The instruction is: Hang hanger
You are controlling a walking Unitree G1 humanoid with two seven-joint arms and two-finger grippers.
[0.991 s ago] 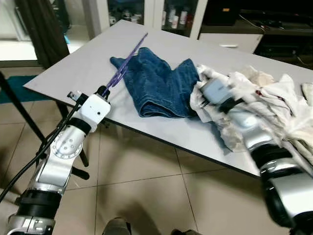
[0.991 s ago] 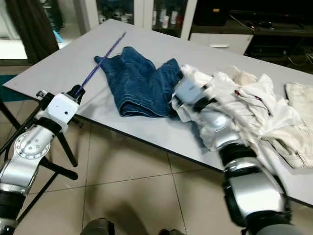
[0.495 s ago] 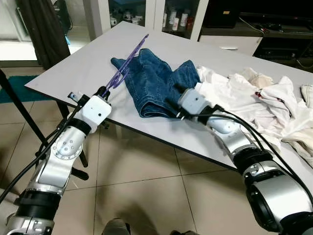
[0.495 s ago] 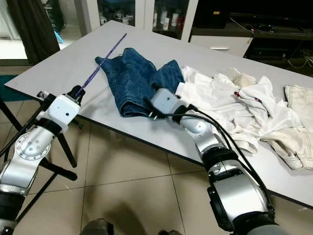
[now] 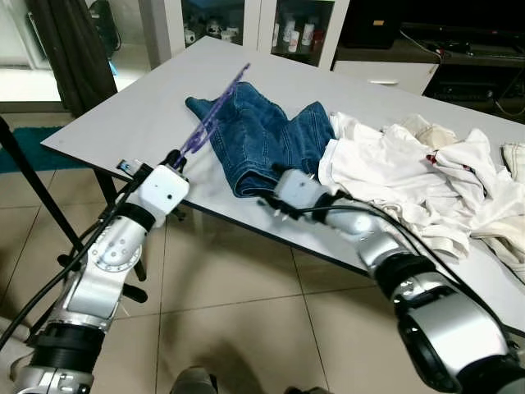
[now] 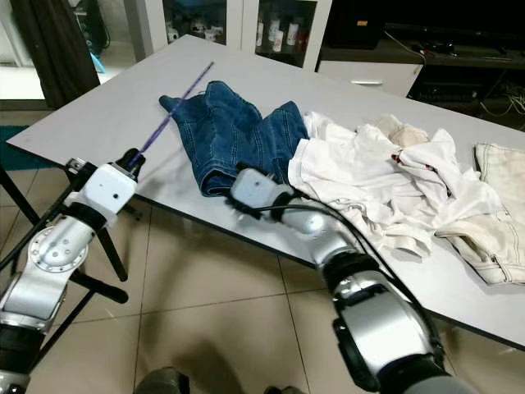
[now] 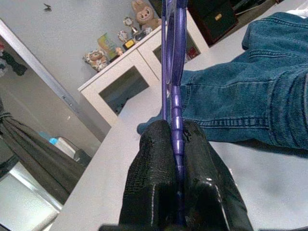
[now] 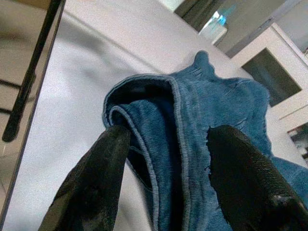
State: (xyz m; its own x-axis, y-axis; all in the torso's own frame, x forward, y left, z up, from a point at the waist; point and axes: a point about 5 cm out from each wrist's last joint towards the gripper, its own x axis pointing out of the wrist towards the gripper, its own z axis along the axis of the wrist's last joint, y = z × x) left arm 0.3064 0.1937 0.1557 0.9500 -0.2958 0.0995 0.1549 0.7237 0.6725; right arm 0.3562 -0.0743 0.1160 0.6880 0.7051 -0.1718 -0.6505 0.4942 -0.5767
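A purple hanger [image 5: 210,115] slants up over the grey table [image 5: 123,111], its end clamped in my left gripper [image 5: 175,157] at the table's near left edge. The left wrist view shows the black fingers [image 7: 154,159] shut on the hanger [image 7: 176,72]. Folded blue jeans [image 5: 262,131] lie mid-table. My right gripper [image 5: 264,198] is at the jeans' near folded edge, by the table's front rim. It is open, and the fold of the jeans [image 8: 159,106] sits between its fingers [image 8: 96,183].
A heap of white clothes [image 5: 402,176] lies to the right of the jeans. A black stand leg [image 5: 33,193] crosses the floor at the left. Glass-door cabinets [image 5: 295,29] stand behind the table, with tiled floor [image 5: 246,328] below.
My right arm has swung left, from over the white clothes to the near edge of the jeans. The left gripper keeps hold of the hanger and has barely moved.
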